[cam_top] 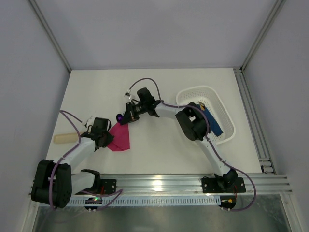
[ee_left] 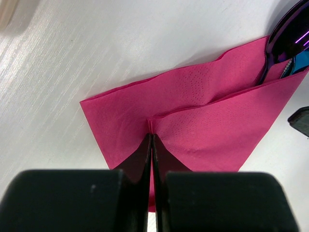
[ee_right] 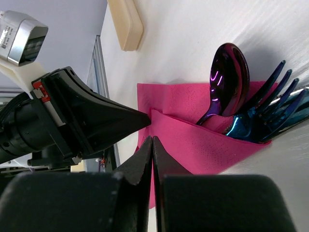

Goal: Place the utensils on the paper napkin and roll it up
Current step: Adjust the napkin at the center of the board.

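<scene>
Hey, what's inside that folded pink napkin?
A dark purple spoon and a fork: the spoon's head and the fork's tines poke out of the napkin. Their handles are covered by the folded paper. Whether anything else lies inside cannot be seen.

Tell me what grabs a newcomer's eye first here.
The magenta paper napkin lies folded left of the table's centre, with glossy purple utensils poking out of its fold. The left gripper pinches that fold, and the shut right gripper points in right beside it. A white basket sits off to the right.
</scene>
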Robot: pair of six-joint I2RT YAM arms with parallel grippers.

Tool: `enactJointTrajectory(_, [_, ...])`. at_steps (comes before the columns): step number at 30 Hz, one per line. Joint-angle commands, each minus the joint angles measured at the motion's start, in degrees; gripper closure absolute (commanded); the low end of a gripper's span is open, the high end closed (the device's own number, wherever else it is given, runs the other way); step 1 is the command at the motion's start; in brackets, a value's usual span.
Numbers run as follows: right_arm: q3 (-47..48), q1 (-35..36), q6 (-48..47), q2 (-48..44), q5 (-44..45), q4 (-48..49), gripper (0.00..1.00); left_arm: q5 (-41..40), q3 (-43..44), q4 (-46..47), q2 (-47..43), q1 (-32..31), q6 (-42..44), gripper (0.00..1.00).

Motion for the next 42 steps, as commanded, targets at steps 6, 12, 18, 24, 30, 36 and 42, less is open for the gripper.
enactJointTrajectory(6, [1.1, 1.6, 1.5, 2.7, -0.7, 2.9, 0.96, -1.3, -1.1, -2.4, -1.0, -0.2, 0.0, 1.00])
enactJointTrajectory(12, [1.7, 1.6, 2.0, 5.0, 1.1, 2.0, 0.96, -0.6, -0.9, -2.1, -1.2, -0.2, -0.1, 1.00])
enactJointTrajectory(18, [3.1, 1.6, 0.8, 6.8, 3.7, -1.2, 0.96, -0.1, -1.0, -1.9, -1.2, -0.2, 0.3, 1.00])
enactJointTrajectory(24, [2.0, 1.2, 0.7, 6.9, 5.6, -1.7, 0.96, 2.4, -0.8, -1.4, -3.3, -0.2, 1.8, 1.00])
enactJointTrajectory(30, [1.0, 0.7, -0.5, 6.1, 6.5, -2.5, 0.96, 0.9, -0.4, -3.2, -15.5, -0.3, 2.5, 0.85])
enactJointTrajectory(36, [0.8, 0.6, -1.0, 5.9, 6.9, -3.2, 0.96, 7.1, -1.1, 6.3, -19.2, -0.2, 3.2, 0.82])
enactJointTrajectory(42, [1.1, 0.5, -0.8, 5.5, 6.9, -3.5, 0.96, 14.0, -1.1, 15.8, -6.6, -0.2, 2.2, 0.94])
